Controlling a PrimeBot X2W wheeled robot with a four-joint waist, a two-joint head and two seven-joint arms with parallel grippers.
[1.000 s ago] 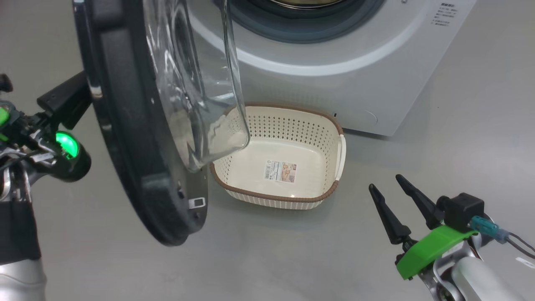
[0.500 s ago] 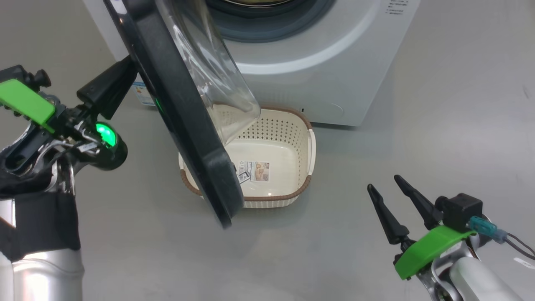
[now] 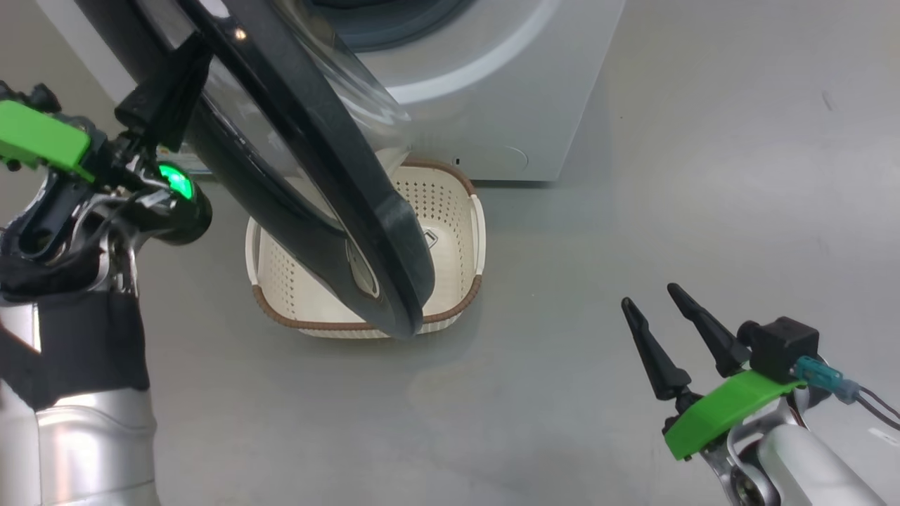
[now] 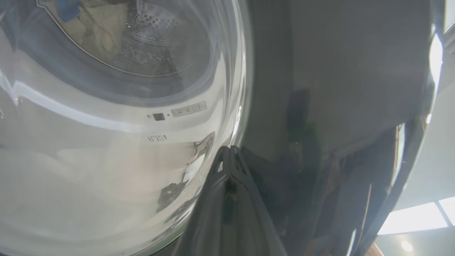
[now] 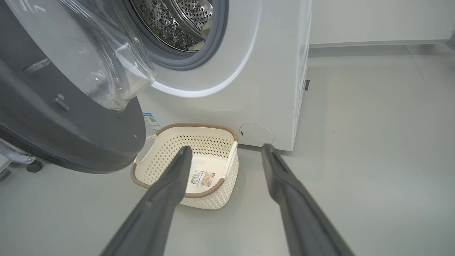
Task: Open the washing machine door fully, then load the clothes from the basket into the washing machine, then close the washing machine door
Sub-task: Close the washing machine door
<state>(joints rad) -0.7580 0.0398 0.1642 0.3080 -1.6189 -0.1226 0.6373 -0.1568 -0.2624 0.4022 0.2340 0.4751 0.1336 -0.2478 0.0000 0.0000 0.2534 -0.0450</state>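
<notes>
The left gripper [image 4: 229, 153], fingers pressed together, points its tips at the outer face of the washing machine door [image 3: 337, 183], where the clear glass bowl meets the glossy black rim. The door stands partly open, hanging out over the cream basket [image 3: 457, 211] on the grey floor [image 3: 633, 176] just before the white washing machine [image 3: 478, 91]. Seen through the glass in the left wrist view, the pale yellow clothes [image 4: 99, 25] with their blue patch lie inside the steel drum [image 5: 177, 17]. The basket's bottom label shows in the right wrist view. The right gripper [image 3: 648, 295], fingers spread and holding nothing, hovers above the floor, well apart from basket and door.
</notes>
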